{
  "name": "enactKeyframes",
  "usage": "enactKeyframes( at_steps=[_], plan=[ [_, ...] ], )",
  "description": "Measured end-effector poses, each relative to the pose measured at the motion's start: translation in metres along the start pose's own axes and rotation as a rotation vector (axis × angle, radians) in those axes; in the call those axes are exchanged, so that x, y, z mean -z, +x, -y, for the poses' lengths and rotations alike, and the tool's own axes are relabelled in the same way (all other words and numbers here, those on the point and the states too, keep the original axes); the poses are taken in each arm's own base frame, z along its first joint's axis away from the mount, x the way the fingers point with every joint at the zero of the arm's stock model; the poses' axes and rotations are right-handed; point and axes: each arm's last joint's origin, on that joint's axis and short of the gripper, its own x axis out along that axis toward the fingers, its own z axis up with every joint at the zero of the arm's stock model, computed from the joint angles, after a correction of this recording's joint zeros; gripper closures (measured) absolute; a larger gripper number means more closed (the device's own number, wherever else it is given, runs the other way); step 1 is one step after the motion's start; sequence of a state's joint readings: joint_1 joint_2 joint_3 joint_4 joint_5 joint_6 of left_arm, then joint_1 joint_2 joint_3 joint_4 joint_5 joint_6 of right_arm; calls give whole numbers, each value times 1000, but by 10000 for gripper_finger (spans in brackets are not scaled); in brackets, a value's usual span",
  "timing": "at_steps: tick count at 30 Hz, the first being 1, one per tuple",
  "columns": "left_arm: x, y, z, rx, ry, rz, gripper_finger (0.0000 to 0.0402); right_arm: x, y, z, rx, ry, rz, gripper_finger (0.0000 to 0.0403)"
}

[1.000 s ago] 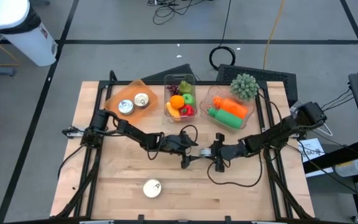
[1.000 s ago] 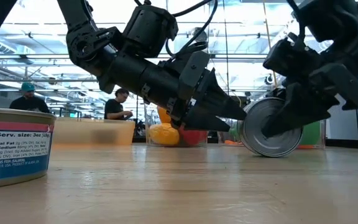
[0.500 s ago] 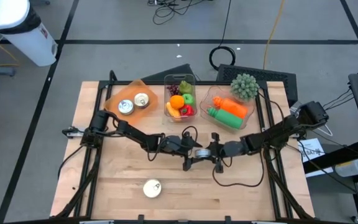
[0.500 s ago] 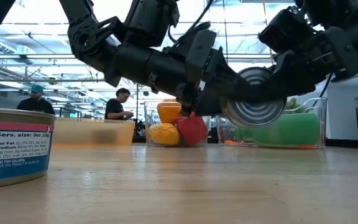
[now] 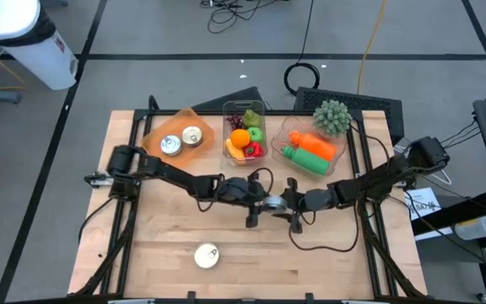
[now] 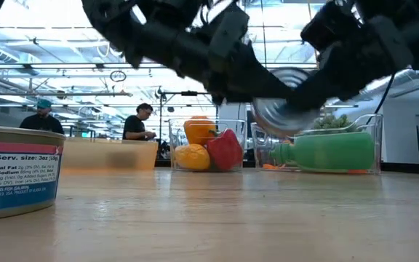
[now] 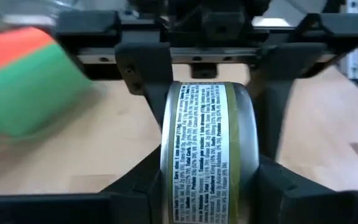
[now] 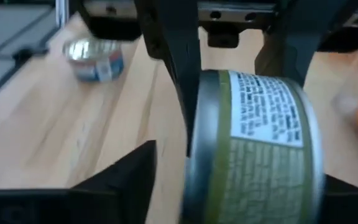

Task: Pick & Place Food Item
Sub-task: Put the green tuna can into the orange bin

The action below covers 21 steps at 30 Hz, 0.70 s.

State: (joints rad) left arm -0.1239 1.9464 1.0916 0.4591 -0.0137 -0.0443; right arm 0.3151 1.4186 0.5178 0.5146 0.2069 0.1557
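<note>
Grey floor [image 5: 142,34] with dark lines, white bin [image 5: 28,38] — people [image 6: 138,122] beyond, bright windows.

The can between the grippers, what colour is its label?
Olive green with a white text panel, clearest in the left wrist view.

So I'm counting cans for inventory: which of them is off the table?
The green-labelled can held in the air between the left gripper and right gripper; the others sit in the orange tray or on the table.

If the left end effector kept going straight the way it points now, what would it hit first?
The right end effector. The left end effector points across the table at it, with only the green-labelled can between them, lifted off the wood. Its fingers flank that can, so past it the right arm's own fingers come first, probably almost at once.
</note>
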Motion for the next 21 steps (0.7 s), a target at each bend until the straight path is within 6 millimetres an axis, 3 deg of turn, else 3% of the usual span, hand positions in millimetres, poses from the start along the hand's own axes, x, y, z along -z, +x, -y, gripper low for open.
enactKeyframes(
  at_steps=[6,11,15,21],
  plan=[
    [-29,-36,4,-106,99,-67,251,-12,-12,-1,-21,14,53,126],
    [-32,-70,0,-254,134,-249,251,-12,-28,-3,-121,20,7,111],
    [-44,-97,0,-423,129,-282,251,-25,-44,-1,-104,24,55,110],
    [-29,-141,-8,-769,136,-514,251,-28,-57,1,-82,22,63,109]
  ],
)
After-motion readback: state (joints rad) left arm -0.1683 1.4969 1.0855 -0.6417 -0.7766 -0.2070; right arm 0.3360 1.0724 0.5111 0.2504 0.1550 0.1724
